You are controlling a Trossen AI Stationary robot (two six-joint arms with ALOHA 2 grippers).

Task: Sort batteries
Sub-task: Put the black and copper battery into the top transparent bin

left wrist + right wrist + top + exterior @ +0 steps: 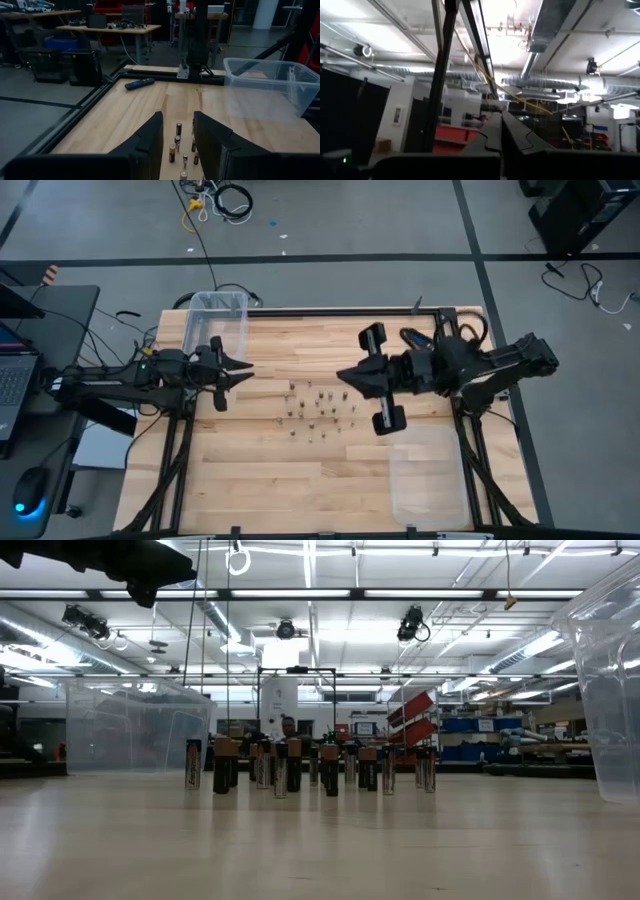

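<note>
Several small batteries (pixel 318 406) stand upright on their ends in a loose cluster at the middle of the wooden table; the low view shows them as a row (pixel 300 765), some dark, some silvery. My left gripper (pixel 243 373) hovers open left of the cluster, fingers pointing toward it. In the left wrist view a few batteries (pixel 177 145) show between and beyond its spread fingers (pixel 178 115). My right gripper (pixel 342 377) is shut, hovering right of the cluster. Its wrist view looks up at the ceiling past the closed fingers (pixel 500 114).
One clear plastic bin (pixel 216 321) sits at the table's far left, another (pixel 430 478) at its near right; both show in the low view (pixel 130 728) (pixel 608 680). A black-and-blue remote-like bar (pixel 140 83) lies near the far edge. Bare wood surrounds the cluster.
</note>
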